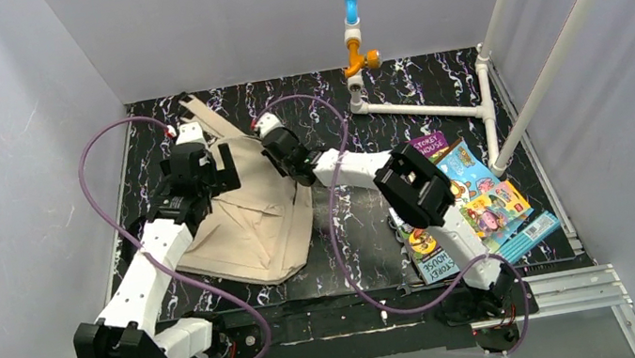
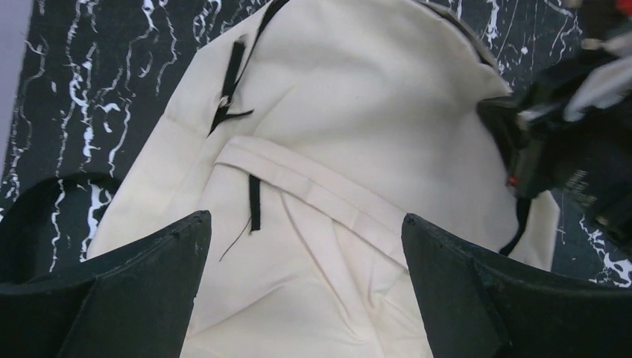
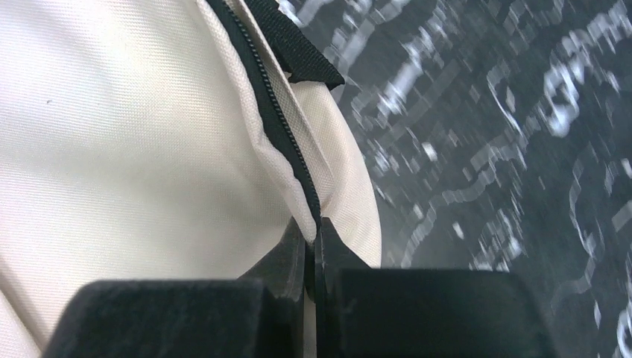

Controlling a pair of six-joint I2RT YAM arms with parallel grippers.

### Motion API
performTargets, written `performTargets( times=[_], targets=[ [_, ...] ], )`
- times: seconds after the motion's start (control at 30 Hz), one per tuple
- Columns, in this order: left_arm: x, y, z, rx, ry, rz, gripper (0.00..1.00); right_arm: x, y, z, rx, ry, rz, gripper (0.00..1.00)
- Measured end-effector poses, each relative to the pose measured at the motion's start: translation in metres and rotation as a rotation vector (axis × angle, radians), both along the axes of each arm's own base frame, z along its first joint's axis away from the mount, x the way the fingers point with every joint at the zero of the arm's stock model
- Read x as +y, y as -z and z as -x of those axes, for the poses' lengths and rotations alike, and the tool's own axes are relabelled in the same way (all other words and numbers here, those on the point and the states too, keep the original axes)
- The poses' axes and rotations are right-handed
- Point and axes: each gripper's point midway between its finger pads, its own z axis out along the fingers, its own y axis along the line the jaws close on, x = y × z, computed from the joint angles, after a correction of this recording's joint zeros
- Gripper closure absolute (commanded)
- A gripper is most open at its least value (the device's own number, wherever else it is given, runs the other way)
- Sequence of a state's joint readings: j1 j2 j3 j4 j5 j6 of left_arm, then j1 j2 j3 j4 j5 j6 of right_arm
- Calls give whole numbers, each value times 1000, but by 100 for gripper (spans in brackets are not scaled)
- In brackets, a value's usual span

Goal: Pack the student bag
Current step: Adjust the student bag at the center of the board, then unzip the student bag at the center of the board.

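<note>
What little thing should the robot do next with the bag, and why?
Probably the right gripper should pull along the zipper to open the bag. Its jaws are pinched shut on the zipper at the bag's edge, the bag looks closed, and the books lie outside it. The left gripper hangs open above the bag.

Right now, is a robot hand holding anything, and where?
The jaws of the right gripper pinch the backpack at its black zipper; the left gripper, open, holds nothing.

You see the student bag (image 1: 254, 226) beige with black zipper (image 3: 277, 130); table (image 1: 353, 250) black, white-veined marble; books (image 1: 484, 206) at its right edge multicoloured; arm cables (image 1: 331, 220) purple.
</note>
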State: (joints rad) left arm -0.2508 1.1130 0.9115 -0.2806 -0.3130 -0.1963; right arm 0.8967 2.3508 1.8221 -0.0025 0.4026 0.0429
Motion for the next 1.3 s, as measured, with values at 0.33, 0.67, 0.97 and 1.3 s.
performTargets(
  times=[0.33, 0.67, 0.97, 1.3],
  targets=[
    [-33, 34, -9, 158, 92, 104, 5, -150, -23, 76, 67, 467, -177, 99],
    [-75, 109, -6, 494, 165, 249, 20, -191, 1, 126, 187, 662, -386, 73],
    [-83, 148, 1, 686, 147, 280, 43, -186, -13, 145, 188, 437, -257, 29],
    [-82, 150, 4, 696, 147, 277, 65, -123, -117, 110, 65, 210, -312, 25]
  ],
)
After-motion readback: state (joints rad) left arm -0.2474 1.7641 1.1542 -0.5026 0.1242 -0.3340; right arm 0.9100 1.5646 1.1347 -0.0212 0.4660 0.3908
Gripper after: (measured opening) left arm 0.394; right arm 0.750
